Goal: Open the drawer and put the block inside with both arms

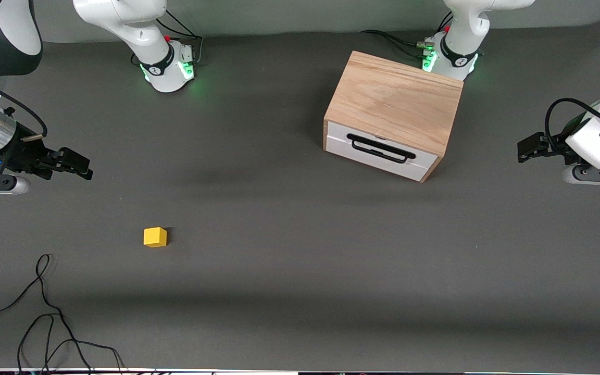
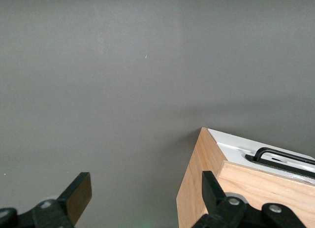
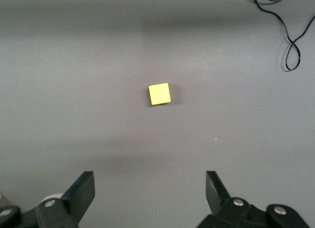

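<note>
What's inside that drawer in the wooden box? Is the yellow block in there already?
The drawer is shut, so its inside is hidden. The block is not in it: it sits on the bare table, toward the right arm's end. Nothing rests on top of the wooden box.

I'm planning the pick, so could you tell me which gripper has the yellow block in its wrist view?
The right gripper; the block shows there, while the left gripper sees the drawer.

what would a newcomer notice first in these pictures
Probably the small yellow block, alone on the dark table toward the right arm's end. Next, the wooden box toward the left arm's end, its white drawer shut, with a black handle. The right gripper and left gripper hang open over the table's two ends, holding nothing.
</note>
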You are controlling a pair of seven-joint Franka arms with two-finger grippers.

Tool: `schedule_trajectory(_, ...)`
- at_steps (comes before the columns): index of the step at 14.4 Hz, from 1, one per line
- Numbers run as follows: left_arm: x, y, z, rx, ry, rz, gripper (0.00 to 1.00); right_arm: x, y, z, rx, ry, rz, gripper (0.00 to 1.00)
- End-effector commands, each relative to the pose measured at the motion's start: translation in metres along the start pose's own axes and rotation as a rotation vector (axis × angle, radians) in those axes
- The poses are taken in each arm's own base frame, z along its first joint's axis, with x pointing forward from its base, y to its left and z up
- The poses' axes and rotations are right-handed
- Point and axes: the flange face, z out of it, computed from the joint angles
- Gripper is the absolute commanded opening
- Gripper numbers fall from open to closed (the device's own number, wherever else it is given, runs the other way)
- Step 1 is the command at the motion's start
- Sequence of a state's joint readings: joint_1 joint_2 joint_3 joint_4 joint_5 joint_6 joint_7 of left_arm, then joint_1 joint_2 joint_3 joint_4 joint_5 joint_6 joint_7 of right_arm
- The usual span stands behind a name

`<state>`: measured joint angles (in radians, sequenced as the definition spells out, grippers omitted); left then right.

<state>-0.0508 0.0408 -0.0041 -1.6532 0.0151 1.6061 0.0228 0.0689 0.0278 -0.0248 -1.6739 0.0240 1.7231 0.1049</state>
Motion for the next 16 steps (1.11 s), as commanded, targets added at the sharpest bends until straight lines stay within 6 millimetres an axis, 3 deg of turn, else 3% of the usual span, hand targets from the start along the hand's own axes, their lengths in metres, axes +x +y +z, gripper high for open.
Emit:
schedule_trajectory(1,-0.001,0.001,-0.001,0.005,0.011,0.019,1.00,0.002,0.001,-0.006,-0.017,0.000,0.000,1.00)
schedule_trajectory(9,0.001,0.004,0.000,0.006,0.017,0.025,1.00,0.005,0.006,-0.002,-0.010,-0.002,-0.044,1.00)
schedule_trajectory(14,-0.002,0.009,0.001,-0.002,-0.002,-0.009,1.00,0.022,0.003,0.031,-0.017,-0.026,-0.047,1.00)
schedule_trajectory(16,-0.008,0.016,0.001,-0.020,-0.042,-0.119,1.00,0.026,0.001,0.040,-0.026,-0.038,-0.051,1.00)
